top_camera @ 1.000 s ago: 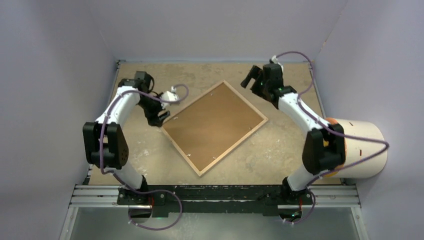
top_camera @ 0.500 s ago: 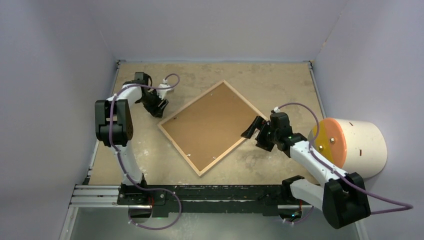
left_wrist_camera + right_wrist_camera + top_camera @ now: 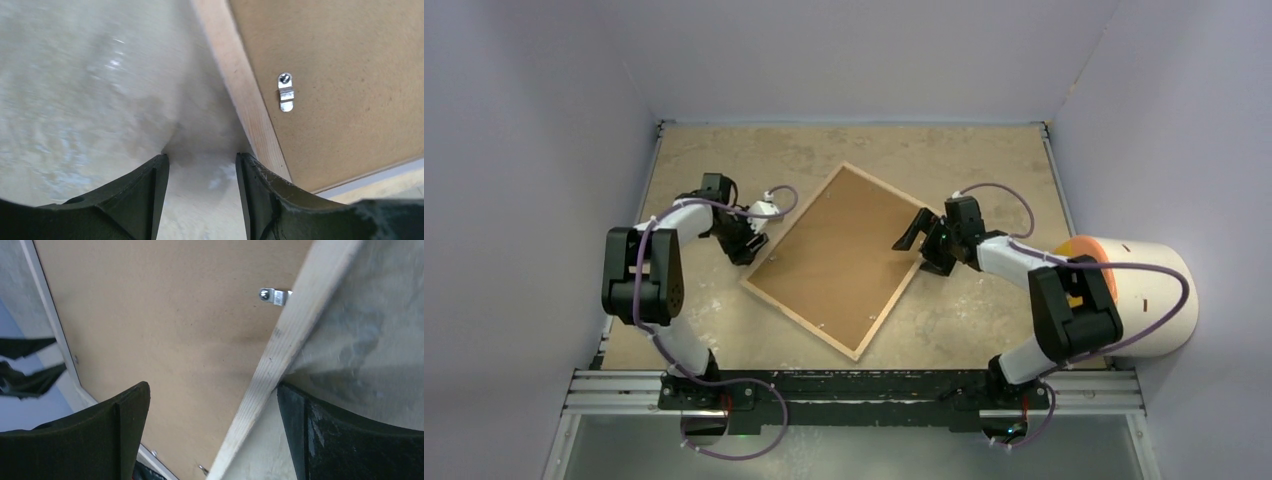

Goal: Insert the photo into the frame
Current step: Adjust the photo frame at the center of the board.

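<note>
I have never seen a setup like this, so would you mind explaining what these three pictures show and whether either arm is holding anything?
These are two robot arms bolted side by side at the near edge of a table. The wide picture looks down from above and behind them. The other two come from cameras on the wrists, each showing its own dark fingers.

On the table lies a picture frame face down, its light wood rail around a brown backing board kept in by small metal clips.

The left hand sits on the table at the frame's left edge, partly open, with only table between its fingers. The right hand is wide open, straddling the right rail. Neither holds anything.
</note>
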